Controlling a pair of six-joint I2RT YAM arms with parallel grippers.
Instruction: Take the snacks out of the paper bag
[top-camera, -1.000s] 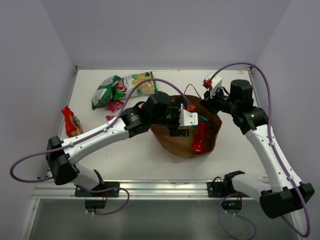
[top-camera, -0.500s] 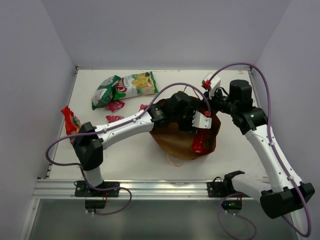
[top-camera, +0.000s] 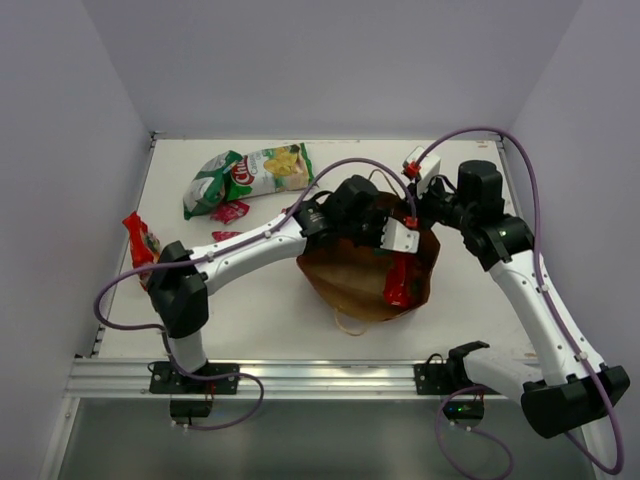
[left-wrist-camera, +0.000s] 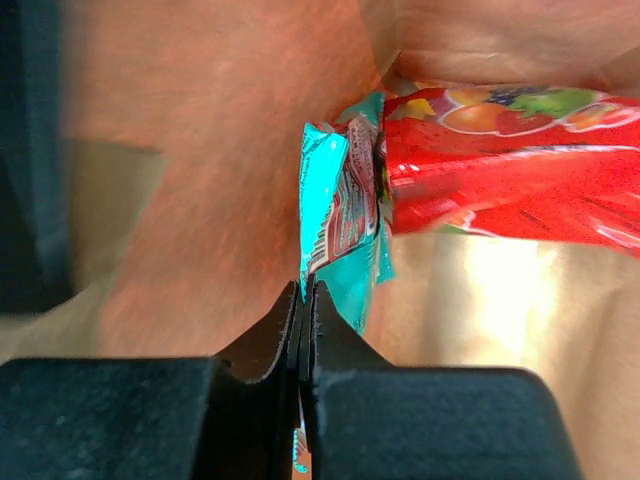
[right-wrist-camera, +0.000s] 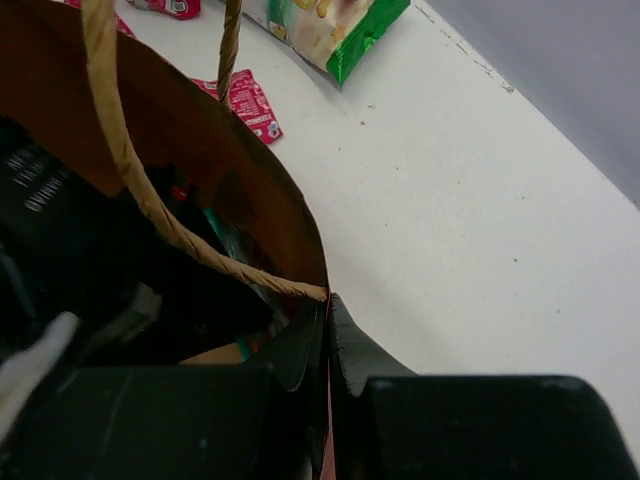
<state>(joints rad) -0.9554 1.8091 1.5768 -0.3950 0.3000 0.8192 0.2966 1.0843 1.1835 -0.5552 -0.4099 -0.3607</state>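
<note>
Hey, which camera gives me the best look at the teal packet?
The left wrist view: the teal packet fills the middle, pinched in the shut left tool, beside the red packet inside the paper bag. In the top view the left arm covers it. The right wrist view shows only a dark, unclear sliver inside the bag.

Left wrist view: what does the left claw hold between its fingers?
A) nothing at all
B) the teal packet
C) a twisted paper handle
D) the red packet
B: the left claw is shut on the lower edge of the teal packet, while the red packet lies off to the side, not between the jaws.
</note>
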